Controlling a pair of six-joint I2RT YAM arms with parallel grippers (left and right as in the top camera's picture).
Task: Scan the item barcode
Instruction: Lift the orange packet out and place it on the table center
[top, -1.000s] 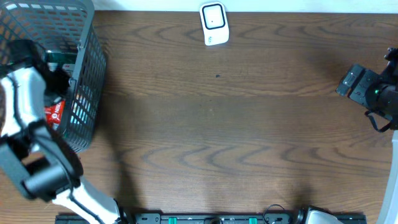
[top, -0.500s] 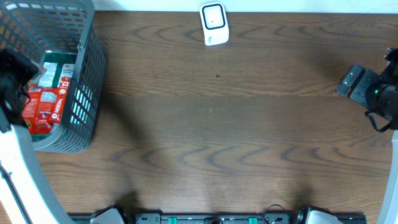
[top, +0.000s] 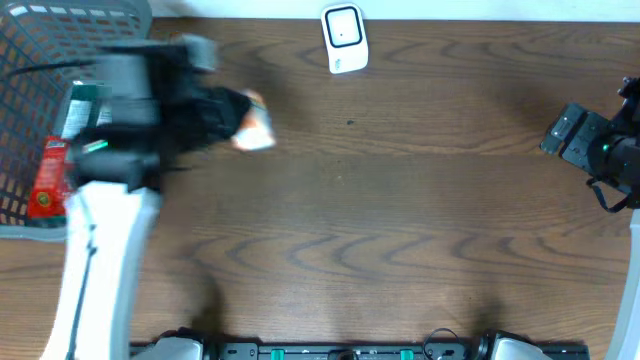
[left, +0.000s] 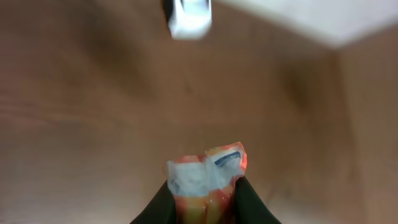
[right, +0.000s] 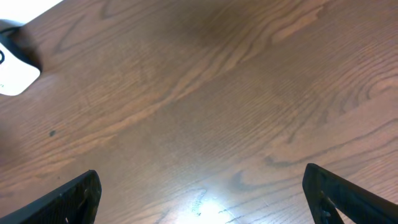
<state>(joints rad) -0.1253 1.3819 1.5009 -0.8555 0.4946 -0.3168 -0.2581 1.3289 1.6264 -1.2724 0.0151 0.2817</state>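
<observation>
**A:** What is the left gripper doing?

**B:** It is pinching a small, crinkled orange and white packet. The two dark fingers are drawn narrow around the packet's lower end. Its top is sticking out past the tips.

**A:** And where is that packet sitting over the table?

**B:** From overhead it is hanging over the brown wood-grain table, left of centre and toward the far edge. The left arm is showing smeared there, and the packet is well clear of the wood.

**A:** What is lying around it?

**B:** The white, rounded plastic barcode scanner is standing between one and two o'clock from the packet, well apart, at the table's far edge. In the left wrist view it is showing at twelve o'clock, blurred. At nine o'clock from the gripper the grey plastic mesh basket is holding a red packet and a green and white box.

**A:** And the other arm?

**B:** The right gripper is hanging at the three o'clock edge of the table, far from the packet. Its fingers are spreading wide at the lower corners of its own camera view, with only wood grain showing between them. The scanner is peeking in there at about ten o'clock.
</observation>
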